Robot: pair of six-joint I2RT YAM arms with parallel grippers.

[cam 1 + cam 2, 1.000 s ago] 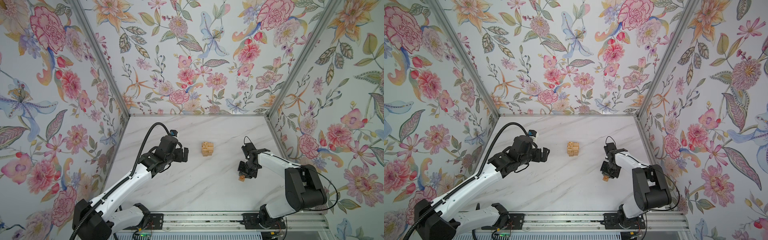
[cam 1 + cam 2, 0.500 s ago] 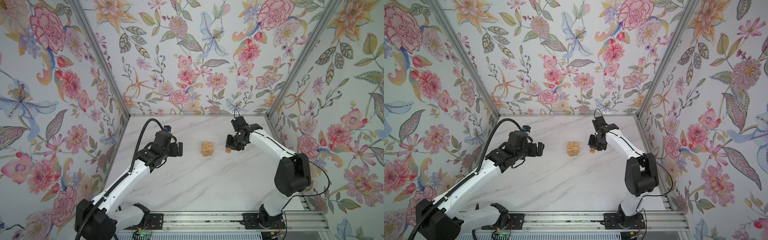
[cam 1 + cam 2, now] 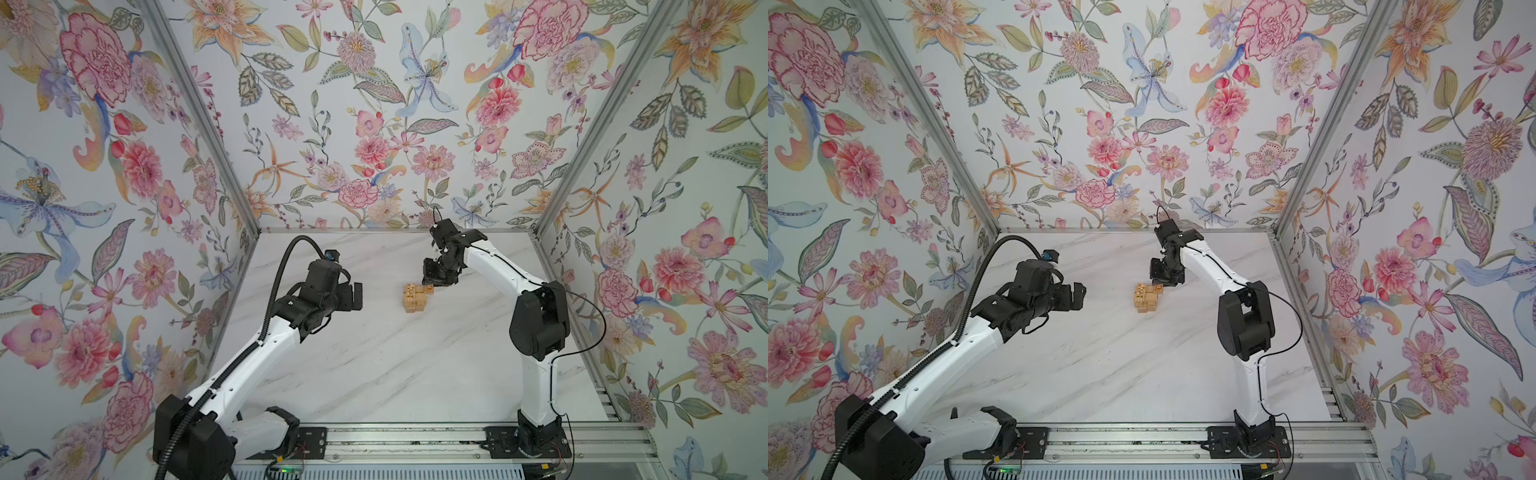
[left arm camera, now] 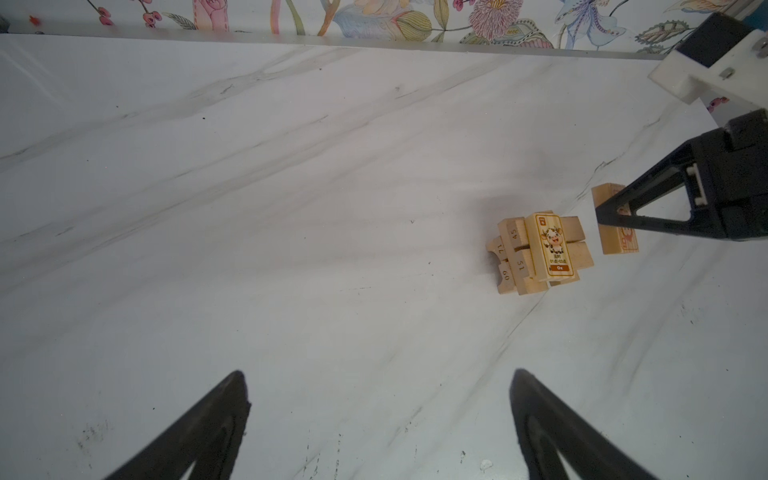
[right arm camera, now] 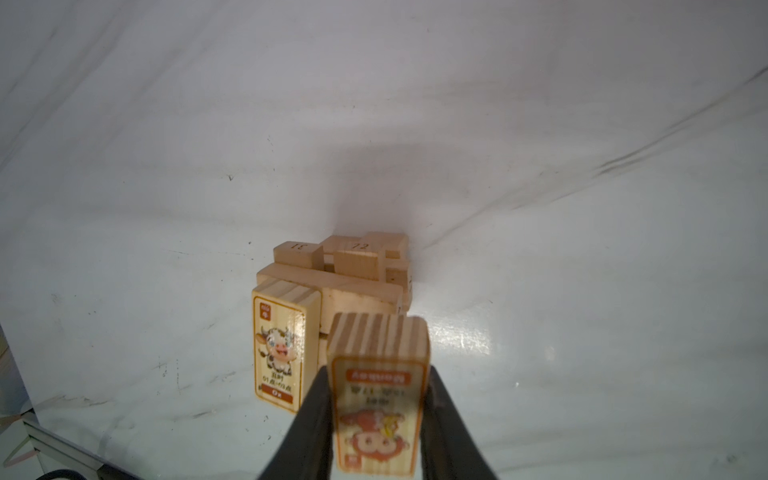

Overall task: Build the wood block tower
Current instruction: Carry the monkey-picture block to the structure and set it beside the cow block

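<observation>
The tower point(image 3: 416, 297) point(image 3: 1146, 298) is a small stack of crossed light wood blocks near the middle of the marble table. Its top block bears an ox picture point(image 4: 552, 248) point(image 5: 277, 353). My right gripper point(image 3: 435, 279) point(image 3: 1165, 277) point(image 5: 377, 374) is shut on a wood block with a monkey picture point(image 5: 380, 409) point(image 4: 614, 232). It holds that block just beside the tower's far right side, a small gap apart. My left gripper point(image 3: 354, 294) point(image 3: 1077, 294) point(image 4: 379, 374) hangs open and empty, well to the left of the tower.
Floral walls close in the white marble table point(image 3: 374, 365) on the left, back and right. A metal rail point(image 3: 415, 441) carrying both arm bases runs along the front edge. The right arm's elbow point(image 3: 539, 324) stands tall near the right wall.
The right arm has swung from the table's front right to the back and then leftward, bringing its block up beside the tower. The left gripper has drifted slightly back and left, still open.
</observation>
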